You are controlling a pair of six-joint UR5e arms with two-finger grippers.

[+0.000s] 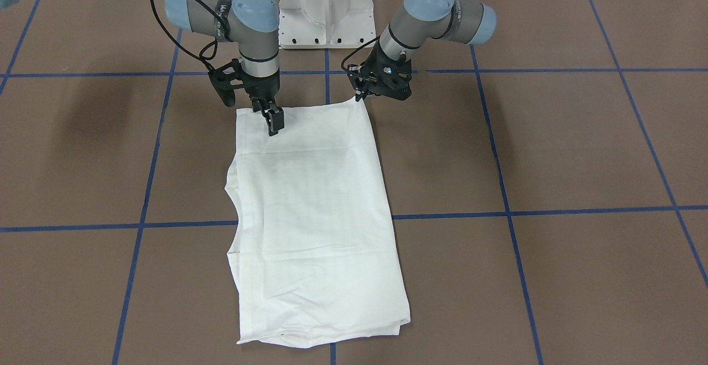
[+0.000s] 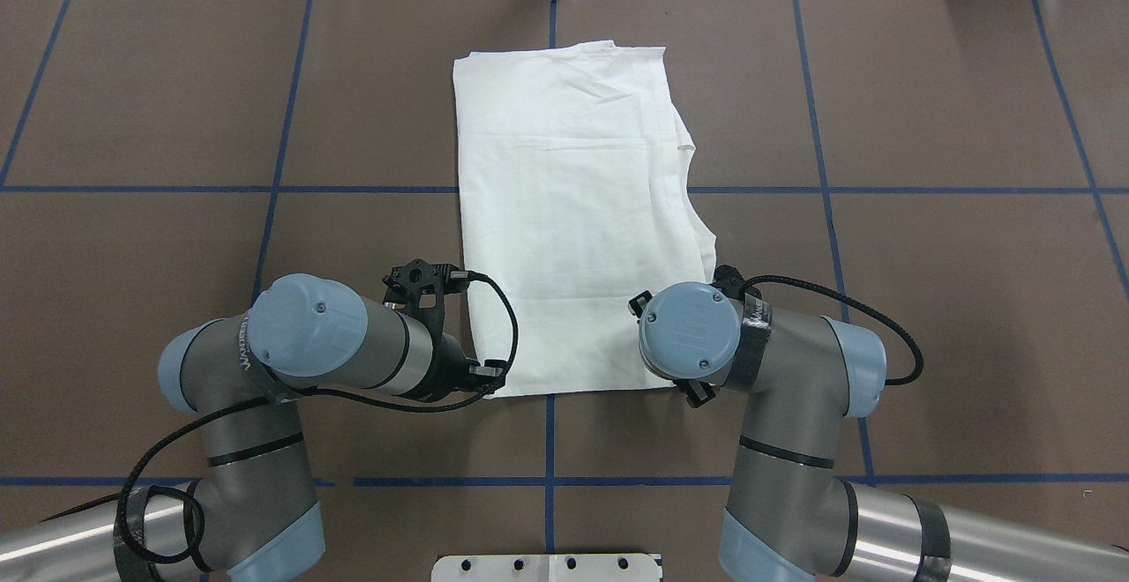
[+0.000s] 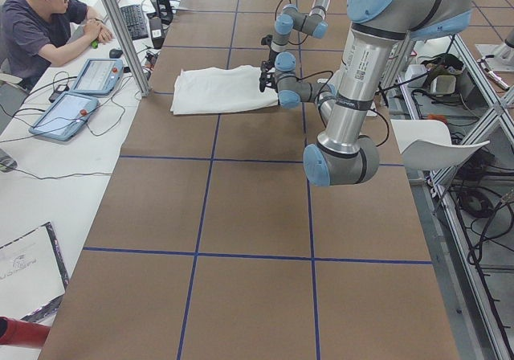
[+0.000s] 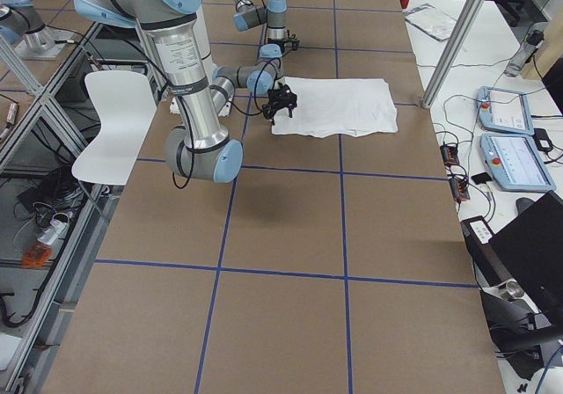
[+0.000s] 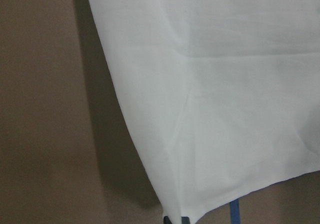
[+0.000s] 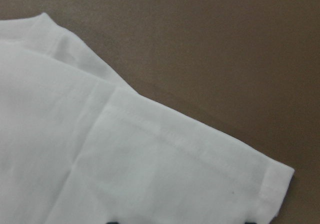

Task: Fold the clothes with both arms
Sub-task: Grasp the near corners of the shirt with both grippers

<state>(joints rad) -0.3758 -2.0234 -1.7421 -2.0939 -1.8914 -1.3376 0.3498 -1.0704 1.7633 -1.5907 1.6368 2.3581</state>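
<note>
The white shirt (image 1: 315,215) (image 2: 573,212) lies on the brown table, folded into a long rectangle with its short edge towards the robot. My left gripper (image 1: 362,95) (image 2: 489,377) is at that edge's left corner. In the left wrist view its fingertips (image 5: 176,219) sit close together on the cloth corner (image 5: 225,109), which is slightly raised. My right gripper (image 1: 274,121) stands on the other near corner. In the right wrist view its tips are wide apart at the bottom edge, open over the hemmed corner (image 6: 125,174). The overhead view hides the right gripper under its wrist.
The white pedestal base (image 1: 325,5) stands between the arms at the table's robot side. Blue tape lines (image 1: 503,188) grid the brown surface. A person (image 3: 48,22) sits at a side desk with tablets (image 3: 80,95). A white chair (image 4: 114,121) stands behind the robot.
</note>
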